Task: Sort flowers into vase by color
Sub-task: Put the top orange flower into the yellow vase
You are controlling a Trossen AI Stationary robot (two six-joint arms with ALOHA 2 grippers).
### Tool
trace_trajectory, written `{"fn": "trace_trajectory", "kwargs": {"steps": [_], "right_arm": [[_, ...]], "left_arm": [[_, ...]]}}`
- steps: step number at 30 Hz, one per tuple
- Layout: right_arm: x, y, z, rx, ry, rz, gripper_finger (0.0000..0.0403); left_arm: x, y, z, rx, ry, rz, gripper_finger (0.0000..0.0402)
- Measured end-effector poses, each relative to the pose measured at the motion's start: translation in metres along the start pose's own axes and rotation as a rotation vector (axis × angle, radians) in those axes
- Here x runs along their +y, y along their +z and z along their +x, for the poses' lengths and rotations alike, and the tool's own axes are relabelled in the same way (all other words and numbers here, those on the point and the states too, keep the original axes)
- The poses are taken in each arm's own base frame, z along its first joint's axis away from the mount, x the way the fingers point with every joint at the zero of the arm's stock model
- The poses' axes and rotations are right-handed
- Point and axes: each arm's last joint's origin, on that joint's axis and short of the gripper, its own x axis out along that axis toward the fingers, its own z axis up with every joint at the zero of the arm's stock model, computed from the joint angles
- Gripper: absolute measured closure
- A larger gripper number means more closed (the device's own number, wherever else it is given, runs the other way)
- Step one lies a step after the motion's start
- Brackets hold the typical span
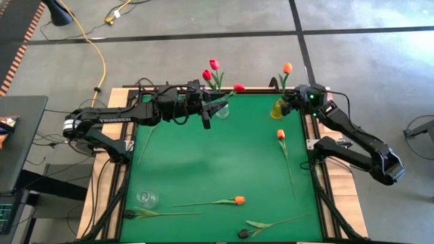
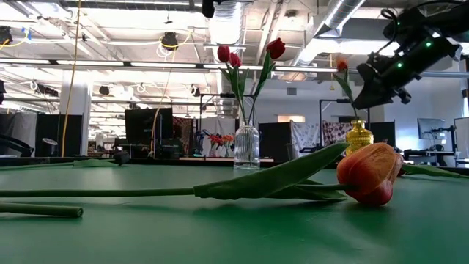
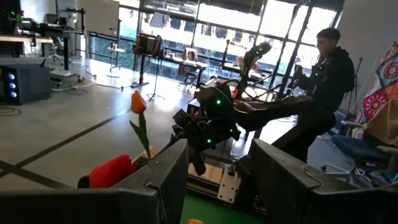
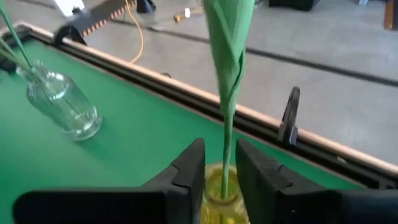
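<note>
A clear glass vase (image 1: 221,108) (image 2: 246,147) near the table's far edge holds three red tulips (image 1: 214,65) (image 2: 275,48); one head (image 1: 239,88) leans toward the right. My left gripper (image 1: 207,116) (image 3: 219,180) hovers open just left of this vase, and a red head (image 3: 112,172) shows outside one finger. A yellow vase (image 1: 278,109) (image 2: 357,136) holds one orange tulip (image 1: 287,68) (image 2: 341,64), upright. My right gripper (image 1: 290,106) (image 4: 220,168) is slightly open just above the vase mouth, its fingers on either side of the green stem (image 4: 227,134) without touching it.
Orange tulips lie on the green mat (image 1: 203,159) at right (image 1: 281,134) and near the front (image 1: 239,200) (image 2: 370,172). Two dark tulips (image 1: 129,214) (image 1: 243,233) lie by the near edge, beside a third clear vase (image 1: 147,198). A person (image 3: 323,81) stands beyond the table.
</note>
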Motion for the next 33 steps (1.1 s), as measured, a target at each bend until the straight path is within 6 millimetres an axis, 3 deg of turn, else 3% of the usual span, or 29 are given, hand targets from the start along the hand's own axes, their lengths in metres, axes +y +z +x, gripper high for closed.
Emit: {"fn": "trace_trajectory", "kwargs": {"steps": [9, 15, 22, 27, 33], "right_arm": [[0.004, 0.022, -0.022, 0.135, -0.001, 0.005, 0.02], [0.015, 0.031, -0.044, 0.29, 0.107, 0.103, 0.0178], [0.043, 0.01, -0.058, 0.621, 0.382, 0.272, 0.0186], [0.063, -0.006, -0.071, 0.827, 0.377, 0.306, 0.0193], [0.087, -0.02, -0.073, 0.907, 0.29, 0.28, 0.0197]], "left_arm": [[0.001, -0.003, 0.0, 0.031, 0.006, 0.002, 0.0239], [0.001, -0.004, 0.0, 0.037, 0.007, 0.023, 0.0239], [0.003, -0.01, 0.0, 0.101, 0.044, 0.101, 0.0239], [0.004, -0.015, -0.001, 0.15, 0.057, 0.124, 0.0239], [0.004, -0.015, -0.001, 0.149, 0.057, 0.131, 0.0239]]}}
